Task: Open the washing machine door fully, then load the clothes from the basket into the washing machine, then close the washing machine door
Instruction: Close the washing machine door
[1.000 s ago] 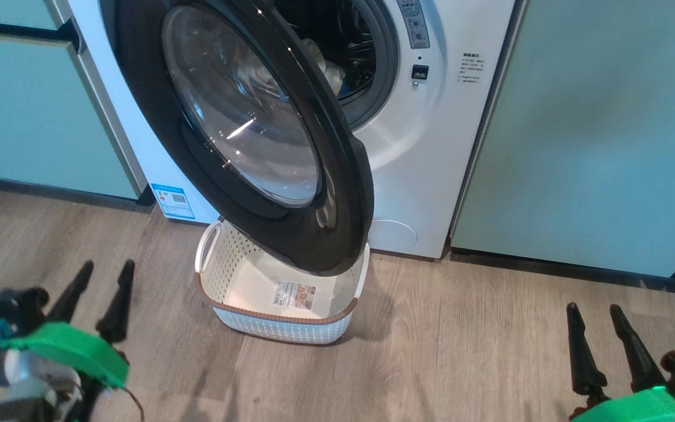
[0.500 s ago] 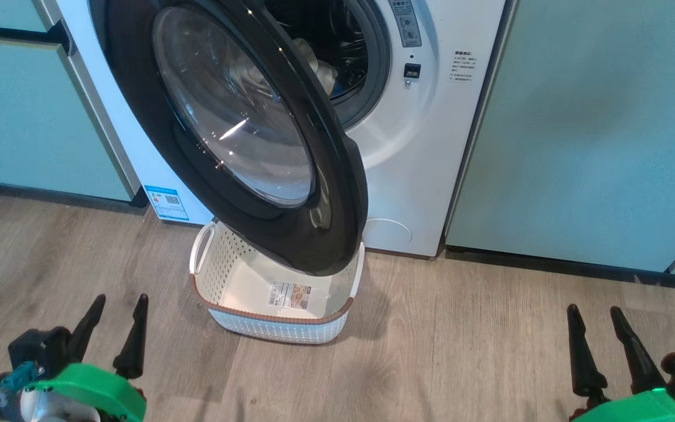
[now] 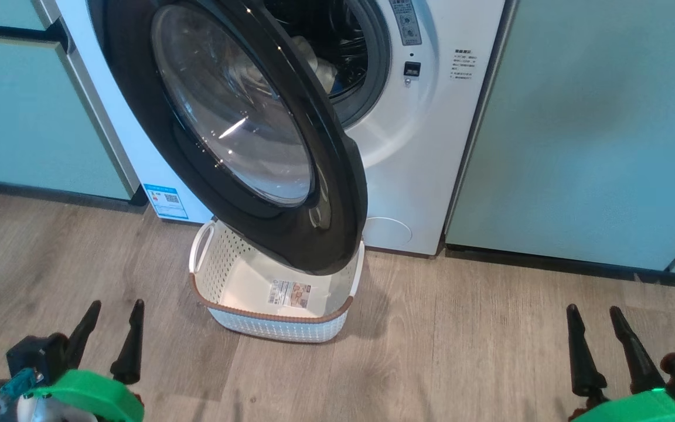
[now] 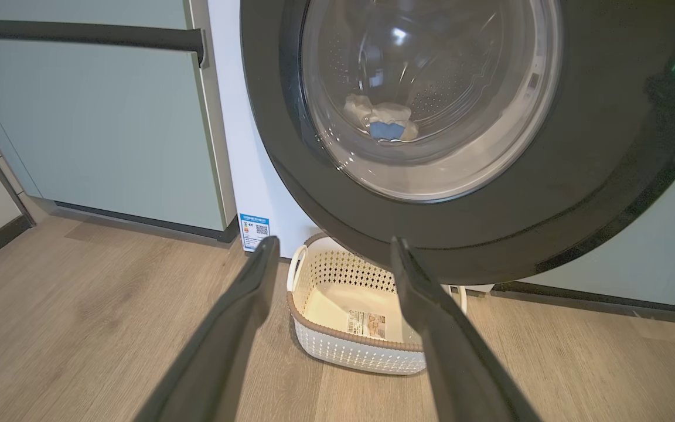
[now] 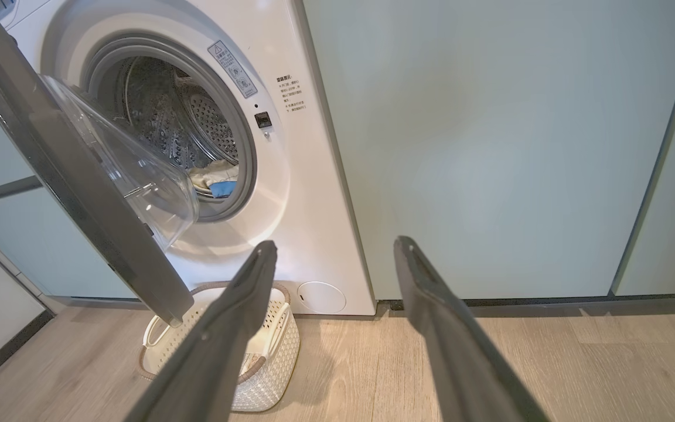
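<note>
Door [image 3: 232,111] edge over basket [image 3: 273,331]

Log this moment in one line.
glossy black round door part-open | pale yellow-and-blue clothes inside white washer | cream perforated basket empty | left gripper open | right gripper open

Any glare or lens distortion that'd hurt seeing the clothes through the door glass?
Head view: bright glare streak on the washing machine door glass. Left wrist view: only faint highlights, the clothes read through the glass; cabinet edges slant with the wide lens. Right wrist view: clothes seen directly, no glass between.
</note>
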### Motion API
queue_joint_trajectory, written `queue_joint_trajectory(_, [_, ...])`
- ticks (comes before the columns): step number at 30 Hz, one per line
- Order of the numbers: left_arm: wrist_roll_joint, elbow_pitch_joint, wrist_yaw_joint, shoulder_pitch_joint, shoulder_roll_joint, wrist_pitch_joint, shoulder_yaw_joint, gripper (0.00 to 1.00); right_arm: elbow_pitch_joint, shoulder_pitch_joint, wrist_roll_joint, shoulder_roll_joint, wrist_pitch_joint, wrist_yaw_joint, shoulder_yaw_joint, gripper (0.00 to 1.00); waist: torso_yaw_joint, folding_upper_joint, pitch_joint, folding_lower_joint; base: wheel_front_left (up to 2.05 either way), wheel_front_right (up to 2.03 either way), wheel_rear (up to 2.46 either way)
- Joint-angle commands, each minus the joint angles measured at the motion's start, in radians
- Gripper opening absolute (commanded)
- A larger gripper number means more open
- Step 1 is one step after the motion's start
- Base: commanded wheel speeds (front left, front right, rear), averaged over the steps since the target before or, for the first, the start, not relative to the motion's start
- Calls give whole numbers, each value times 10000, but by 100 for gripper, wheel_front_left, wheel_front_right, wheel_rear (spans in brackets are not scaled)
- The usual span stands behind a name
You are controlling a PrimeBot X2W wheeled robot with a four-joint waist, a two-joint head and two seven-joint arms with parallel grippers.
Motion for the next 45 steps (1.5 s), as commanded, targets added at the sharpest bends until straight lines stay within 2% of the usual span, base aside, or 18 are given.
queue_joint_trajectory(1, [80,-292,-8,-389,223,-91,486,100,-343,-296,42,-38,-69,-27,184,100,0,0,3,0,0,0,0])
queue_joint_trajectory(28, [170,-143,-8,-640,325,-91,312,100,-304,-268,207,-32,-69,-27,99,100,14,0,-40,0,0,0,0])
queue_joint_trajectory(29, [159,-126,-8,-651,325,-91,289,100,-324,-272,425,15,-69,-27,-28,96,28,0,-43,0,0,0,0])
queue_joint_trajectory(30, [143,-103,-8,-664,323,-91,264,100,-348,-283,630,48,-69,-27,-132,63,44,0,-45,0,0,0,0])
queue_joint_trajectory(31, [130,-77,-8,-678,321,-91,238,100,-367,-298,804,65,-69,-27,-209,44,62,0,-45,0,0,0,0])
queue_joint_trajectory(33, [116,1,-8,-702,311,-91,169,100,-418,-358,1144,77,-69,-27,-353,0,110,0,-40,0,0,0,0])
queue_joint_trajectory(41, [120,230,-8,-933,237,-91,-246,100,-932,-1126,2071,-357,-69,-27,-654,0,508,0,-7,0,0,0,0])
queue_joint_trajectory(45, [325,289,-8,-1087,99,-91,-554,100,-1569,-1958,2291,-827,-69,-27,-511,0,927,0,-25,0,0,0,0])
